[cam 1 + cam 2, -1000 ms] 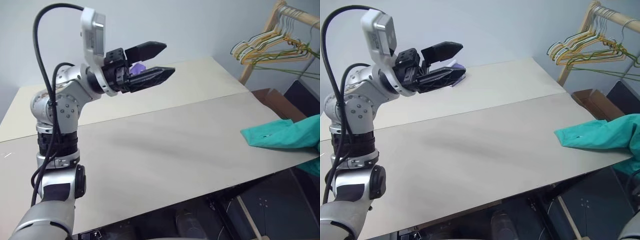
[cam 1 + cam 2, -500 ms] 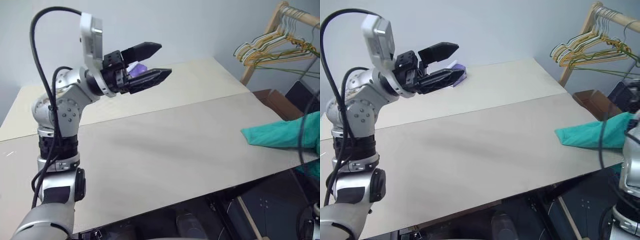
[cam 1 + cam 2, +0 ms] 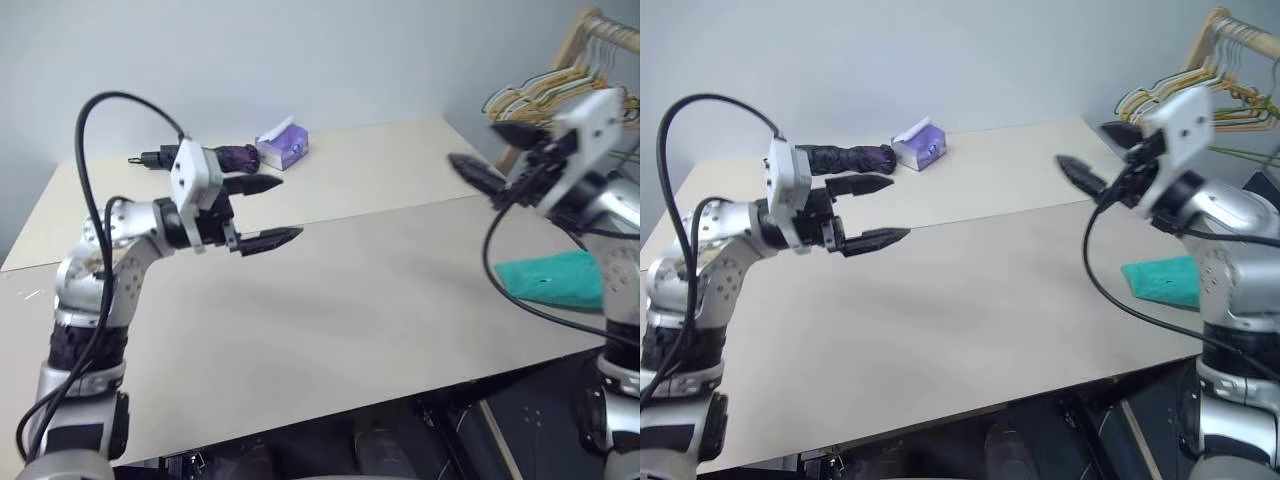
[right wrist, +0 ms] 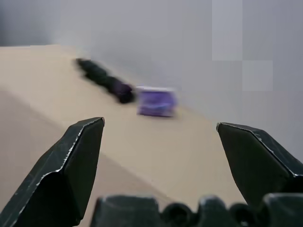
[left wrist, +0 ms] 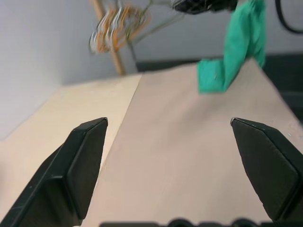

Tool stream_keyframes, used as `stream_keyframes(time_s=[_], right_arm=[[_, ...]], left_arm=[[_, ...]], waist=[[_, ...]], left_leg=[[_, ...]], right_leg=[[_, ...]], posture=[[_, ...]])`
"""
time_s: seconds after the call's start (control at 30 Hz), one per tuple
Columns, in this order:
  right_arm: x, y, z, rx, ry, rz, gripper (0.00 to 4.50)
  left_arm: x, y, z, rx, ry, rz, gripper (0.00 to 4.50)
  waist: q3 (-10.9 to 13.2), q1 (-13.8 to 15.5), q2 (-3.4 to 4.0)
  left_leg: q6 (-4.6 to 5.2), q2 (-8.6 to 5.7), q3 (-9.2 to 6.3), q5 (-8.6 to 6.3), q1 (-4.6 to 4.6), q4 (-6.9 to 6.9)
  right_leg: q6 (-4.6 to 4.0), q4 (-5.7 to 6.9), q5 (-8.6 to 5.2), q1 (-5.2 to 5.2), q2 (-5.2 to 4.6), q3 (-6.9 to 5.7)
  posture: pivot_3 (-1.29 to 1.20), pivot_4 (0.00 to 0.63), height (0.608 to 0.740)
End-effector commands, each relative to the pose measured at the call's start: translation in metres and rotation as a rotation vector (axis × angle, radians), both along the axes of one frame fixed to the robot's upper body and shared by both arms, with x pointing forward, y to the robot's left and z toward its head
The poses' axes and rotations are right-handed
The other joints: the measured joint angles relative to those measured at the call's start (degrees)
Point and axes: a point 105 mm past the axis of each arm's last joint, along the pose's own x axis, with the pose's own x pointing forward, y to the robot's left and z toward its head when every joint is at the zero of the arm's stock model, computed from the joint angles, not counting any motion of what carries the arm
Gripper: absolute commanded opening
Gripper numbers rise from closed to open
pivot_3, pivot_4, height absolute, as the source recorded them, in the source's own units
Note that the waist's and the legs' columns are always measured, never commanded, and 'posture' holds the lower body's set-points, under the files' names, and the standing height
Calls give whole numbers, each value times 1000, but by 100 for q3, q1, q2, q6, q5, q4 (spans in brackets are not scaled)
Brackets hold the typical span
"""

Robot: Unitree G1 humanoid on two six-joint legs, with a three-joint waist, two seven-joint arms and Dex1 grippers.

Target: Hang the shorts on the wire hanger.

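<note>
Fingers of both grippers, left (image 3: 875, 212) and right (image 3: 1095, 160), gape empty; right has swung in above the shorts (image 3: 1162, 279).

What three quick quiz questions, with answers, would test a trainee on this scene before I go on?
1. True or false: the left gripper holds the shorts.
2. What lies right beside the umbrella at the table's far edge: A) a purple box, B) a cup, C) a book?
3. What state is the right gripper in?

Key: 1 false, both grippers are empty; 2 A, the purple box; 3 open.
</note>
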Motion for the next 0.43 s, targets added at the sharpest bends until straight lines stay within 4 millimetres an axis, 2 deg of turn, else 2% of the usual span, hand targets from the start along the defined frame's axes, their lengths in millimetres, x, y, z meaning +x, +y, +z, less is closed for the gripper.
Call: stream_keyframes(time_s=[0.03,0.27,0.43], right_arm=[[-7,15,-2,-65,17,178,4448],[-6,20,-13,-95,44,249,4448],[-9,19,-15,-111,43,252,4448]], left_arm=[[-9,10,10,23,-58,47,4500],[-21,19,5,51,-14,55,4500],[-20,19,4,46,-5,63,4500]], waist=[[20,193,-5],[69,814,-7],[70,941,-8]], left_leg=[[0,2,1,0,-1,0],[0,3,0,0,-26,2],[-1,3,3,0,-26,3]], right_leg=[[0,-1,0,-2,1,-1],[-4,-2,1,-20,-6,-26],[-7,-5,1,-19,-6,-30]], posture=[[51,83,740],[68,87,740],[60,80,740]])
